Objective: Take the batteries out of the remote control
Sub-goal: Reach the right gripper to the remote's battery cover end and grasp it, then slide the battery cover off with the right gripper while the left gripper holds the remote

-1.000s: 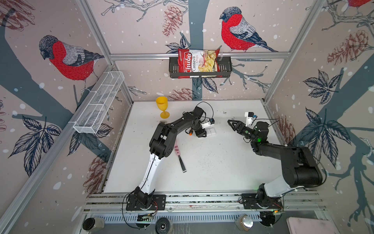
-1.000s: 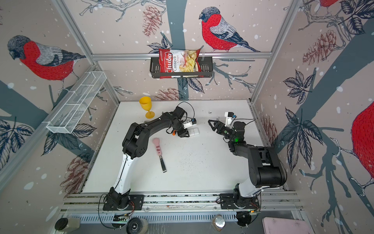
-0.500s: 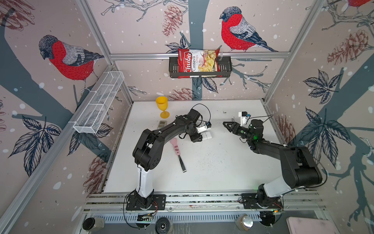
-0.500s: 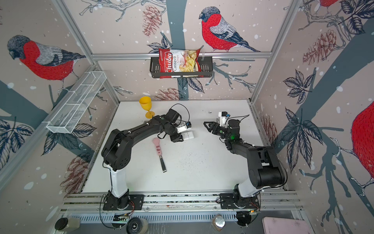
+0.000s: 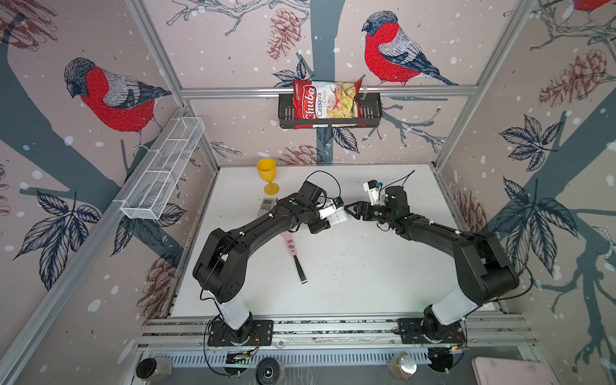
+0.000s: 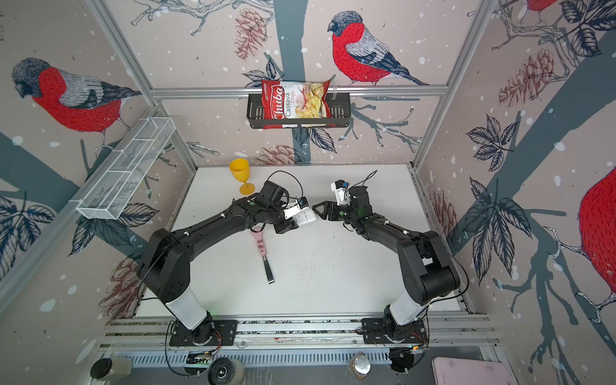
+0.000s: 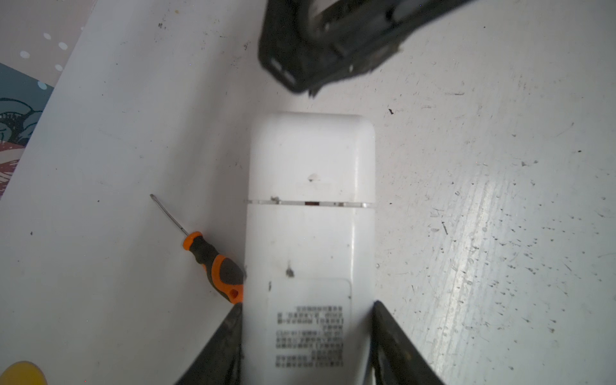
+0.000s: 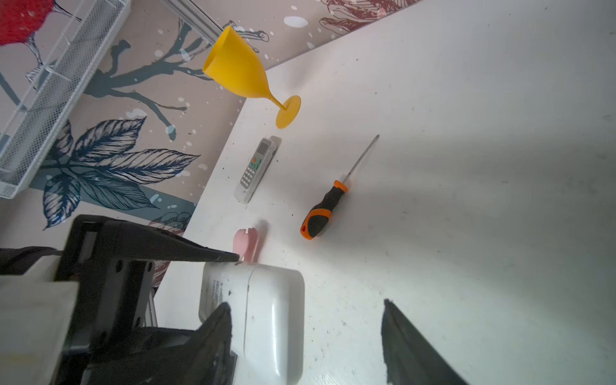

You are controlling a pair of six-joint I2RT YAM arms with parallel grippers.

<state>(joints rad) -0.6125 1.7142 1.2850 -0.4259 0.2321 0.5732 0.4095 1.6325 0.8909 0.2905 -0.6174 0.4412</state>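
The remote (image 7: pixel 310 216) is a glossy white slab with rounded corners, held back side up over the rear middle of the table (image 5: pixel 350 283). A thin seam crosses it where the battery cover meets the body. The cover is on, and a printed label sits at the gripped end. The left gripper (image 7: pixel 306 313) is clamped on it, with 1 dark finger (image 7: pixel 223 343) pressed to each long side. In both top views the remote's free end points at the right gripper (image 5: pixel 351 212), which hangs just beside that end with its 2 fingers apart. I cannot tell whether a finger touches the cover.

Across the room, a white wire-mesh basket (image 5: pixel 160 176) hangs on the left wall. A yellow plastic goblet (image 5: pixel 266 173) stands upright at the table's rear left, and a grey keypad remote (image 5: pixel 265 206) lies flat just beside its foot. An orange-and-black screwdriver (image 8: pixel 323 213) with a thin steel shaft lies near it. A dark-handled tool (image 5: pixel 289 241) with a pink head lies by the left arm. On the rear wall, a red chips bag (image 5: pixel 325 101) stands in a black rack (image 5: pixel 370 110).

The table is a flat, matte white board — scratched and speckled with dark flecks. The walls carry paper printed with red-breasted birds, pine cones and leaves, framed by aluminium rails.
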